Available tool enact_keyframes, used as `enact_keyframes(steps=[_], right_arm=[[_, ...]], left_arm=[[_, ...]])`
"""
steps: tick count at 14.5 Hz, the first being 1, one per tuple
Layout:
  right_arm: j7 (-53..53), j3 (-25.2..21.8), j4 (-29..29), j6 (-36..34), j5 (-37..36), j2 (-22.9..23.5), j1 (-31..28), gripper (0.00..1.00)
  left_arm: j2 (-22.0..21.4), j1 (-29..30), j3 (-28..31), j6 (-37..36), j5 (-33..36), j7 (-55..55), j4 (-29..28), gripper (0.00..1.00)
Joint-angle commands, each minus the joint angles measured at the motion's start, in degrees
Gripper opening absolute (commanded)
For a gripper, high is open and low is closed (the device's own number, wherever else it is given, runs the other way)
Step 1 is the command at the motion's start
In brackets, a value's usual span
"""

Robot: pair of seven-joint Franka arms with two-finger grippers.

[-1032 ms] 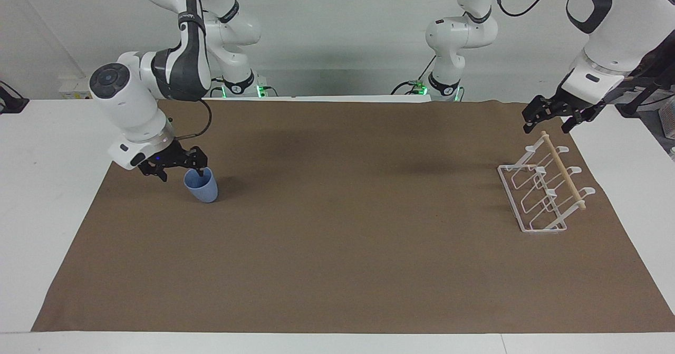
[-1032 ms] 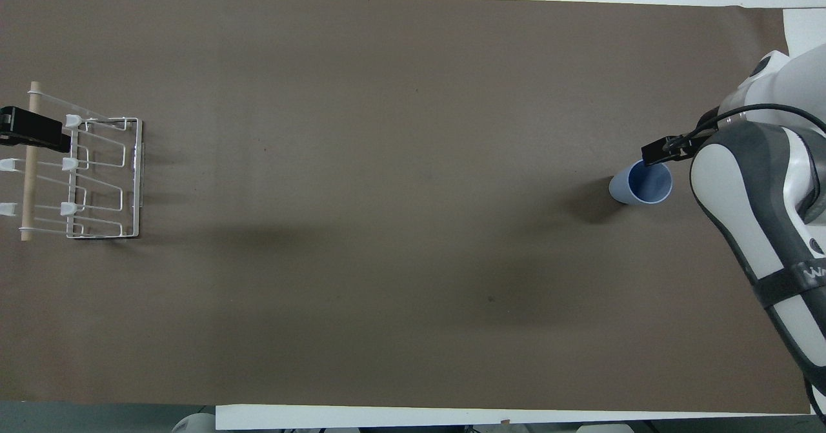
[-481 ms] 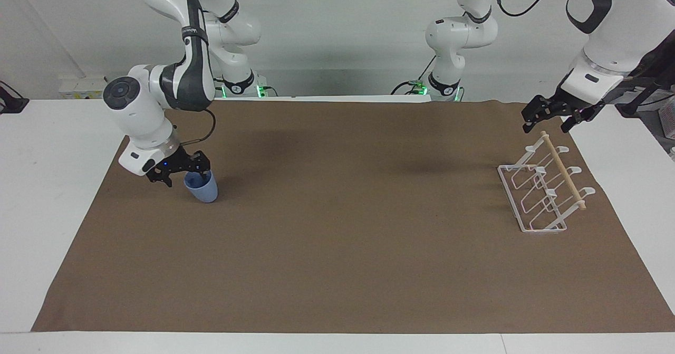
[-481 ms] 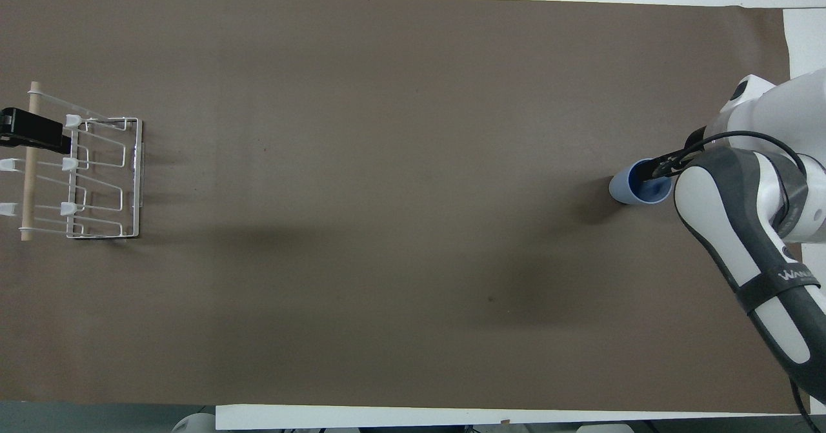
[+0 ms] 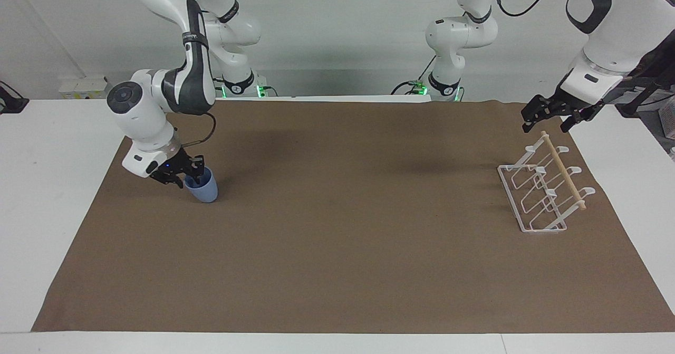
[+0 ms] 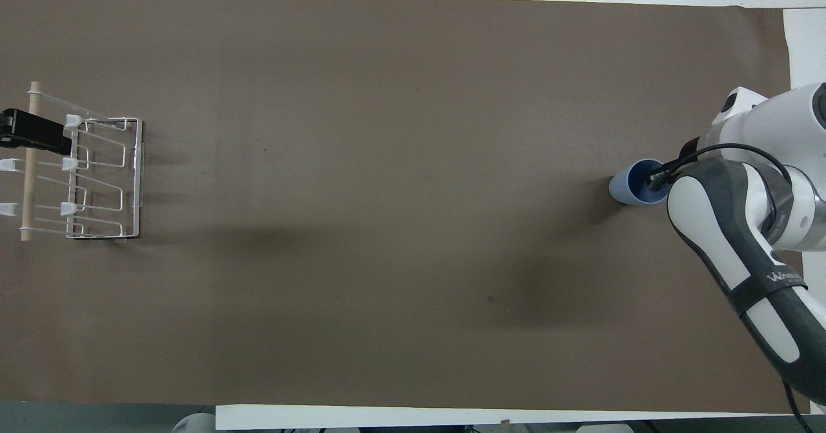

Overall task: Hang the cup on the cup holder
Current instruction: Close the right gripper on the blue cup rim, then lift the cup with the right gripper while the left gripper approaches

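Broadly, a white surface point(image 5: 47, 195) carries a wide brown paper mat point(image 5: 337, 248), with a pale wall at the robots' end. Toward the right arm's end of the mat stands the small light blue plastic cup point(image 5: 204, 189), upright and mouth up; nothing but a claw finger shows inside it. The right claw point(image 5: 182, 174) is at its rim, one finger dipped inside, the other outside, though whether they pinch the wall cannot be told. Toward the left arm's end sits the white wire cup holder point(image 5: 543, 195) with its wooden dowel; the left claw point(image 5: 551, 119), fingers spread, hovers over the dowel's end.
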Motion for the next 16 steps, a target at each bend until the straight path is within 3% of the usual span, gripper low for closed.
enact_keyframes(steps=[1, 3, 5, 8, 16], right_arm=[[-1.21, 0.19, -0.56, 1.24, 0.12, 0.24, -0.71, 0.02], [-1.12, 0.11, 1.1, 0.02, 0.03, 0.59, -0.19, 0.0], [-0.69, 0.72, 7.83, -7.15, 0.21, 1.99, -0.1, 0.0], [4.65, 2.74, 15.6, -16.76, 8.43, 2.7, 1.74, 0.0], [20.74, 2.83, 17.19, -15.72, 33.92, 3.31, 10.88, 0.0]], left_arm=[[-1.3, -0.11, 0.06, -0.88, -0.4, -0.63, -0.76, 1.0], [-1.3, -0.11, 0.06, -0.8, -0.4, -0.63, -0.76, 1.0], [-1.3, -0.02, 0.06, -0.97, -0.4, -0.63, -0.76, 1.0], [-1.3, 0.16, 0.15, -1.32, -0.31, -0.72, -0.76, 1.0], [-3.23, 0.42, 0.5, -4.23, -0.31, -9.77, -3.03, 1.0]])
